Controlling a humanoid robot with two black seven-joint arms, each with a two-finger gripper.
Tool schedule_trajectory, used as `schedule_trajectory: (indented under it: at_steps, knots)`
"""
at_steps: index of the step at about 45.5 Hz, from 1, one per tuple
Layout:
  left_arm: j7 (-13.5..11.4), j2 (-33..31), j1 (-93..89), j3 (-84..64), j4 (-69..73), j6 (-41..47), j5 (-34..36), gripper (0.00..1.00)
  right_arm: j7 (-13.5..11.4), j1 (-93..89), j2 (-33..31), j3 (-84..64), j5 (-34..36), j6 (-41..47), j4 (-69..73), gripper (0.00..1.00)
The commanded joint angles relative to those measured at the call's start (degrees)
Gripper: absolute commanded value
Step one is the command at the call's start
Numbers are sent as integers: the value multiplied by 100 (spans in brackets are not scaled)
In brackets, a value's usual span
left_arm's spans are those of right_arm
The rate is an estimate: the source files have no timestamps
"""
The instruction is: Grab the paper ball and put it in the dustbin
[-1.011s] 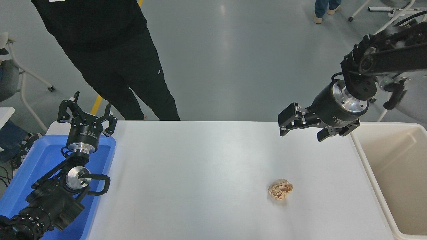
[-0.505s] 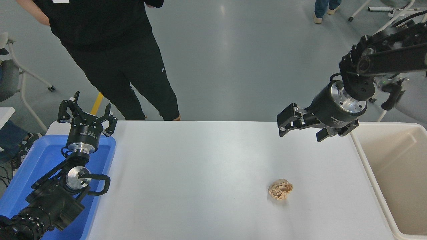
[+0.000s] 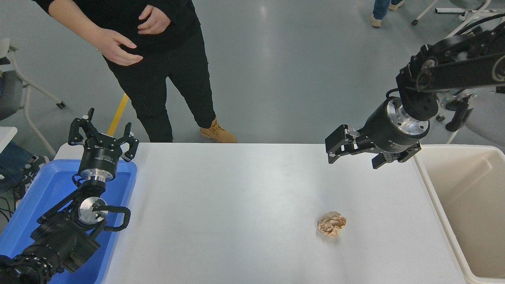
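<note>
Roundish, axis unclear, the paper ball (image 3: 331,224) lies beneath the empty, spread-fingered right gripper (image 3: 355,152).

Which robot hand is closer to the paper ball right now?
Right hand, open, above the table beyond the paper ball. Left hand sits parked far left over the blue tray.

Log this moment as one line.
right gripper: open, above table | paper ball: untouched on table | dustbin: right edge | left gripper: parked, open
</note>
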Motion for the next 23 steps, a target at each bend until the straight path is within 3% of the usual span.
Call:
schedule_trajectory:
  at_steps: [1, 23]
  knots:
    - [0, 0, 0, 0, -2, 0, 1, 99, 0, -187, -7, -11, -2, -1, -230, 100]
    - [0, 0, 0, 0, -2, -9, 10, 99, 26, -583, -59, 7, -2, -1, -397, 100]
